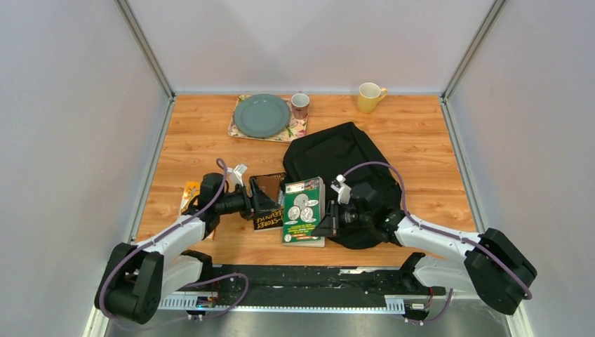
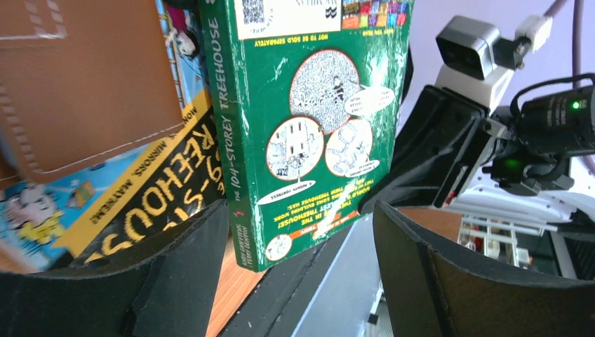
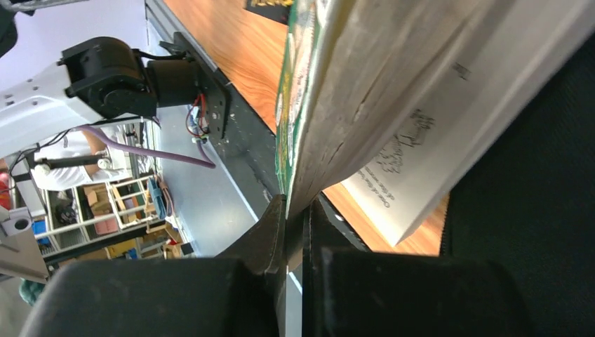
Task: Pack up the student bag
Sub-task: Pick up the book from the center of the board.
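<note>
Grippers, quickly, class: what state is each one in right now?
Left gripper: open, holding nothing.
Right gripper: closed on the green book.

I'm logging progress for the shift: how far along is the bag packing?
Done: nothing shows inside the student bag yet. In hand: the right tool is shut on the green book, held by its edge beside the bag; the left tool is open at its spine. Left: it, the black-and-yellow book and the colourful book by the left arm lie outside the bag.
</note>
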You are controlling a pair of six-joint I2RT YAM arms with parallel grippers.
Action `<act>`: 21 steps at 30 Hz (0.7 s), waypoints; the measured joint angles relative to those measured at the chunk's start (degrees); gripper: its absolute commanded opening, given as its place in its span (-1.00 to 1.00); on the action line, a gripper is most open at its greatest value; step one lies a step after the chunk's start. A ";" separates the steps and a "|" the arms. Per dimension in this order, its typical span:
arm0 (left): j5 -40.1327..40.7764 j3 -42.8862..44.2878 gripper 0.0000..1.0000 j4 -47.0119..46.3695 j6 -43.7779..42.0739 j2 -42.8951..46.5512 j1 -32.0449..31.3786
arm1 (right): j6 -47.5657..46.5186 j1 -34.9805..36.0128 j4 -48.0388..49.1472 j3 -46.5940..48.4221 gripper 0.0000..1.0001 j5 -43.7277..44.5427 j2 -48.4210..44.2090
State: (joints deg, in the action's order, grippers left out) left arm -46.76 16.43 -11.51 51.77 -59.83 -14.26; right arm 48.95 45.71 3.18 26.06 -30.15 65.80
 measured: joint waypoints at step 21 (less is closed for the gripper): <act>4.39 2.99 0.66 -16.33 1.86 -23.02 -20.22 | 7.69 -6.43 13.16 -17.70 -1.00 -1.53 -7.91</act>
State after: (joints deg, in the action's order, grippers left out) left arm -42.37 19.42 -27.83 53.63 -82.85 -34.48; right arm 56.64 39.29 16.34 8.36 -31.68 57.89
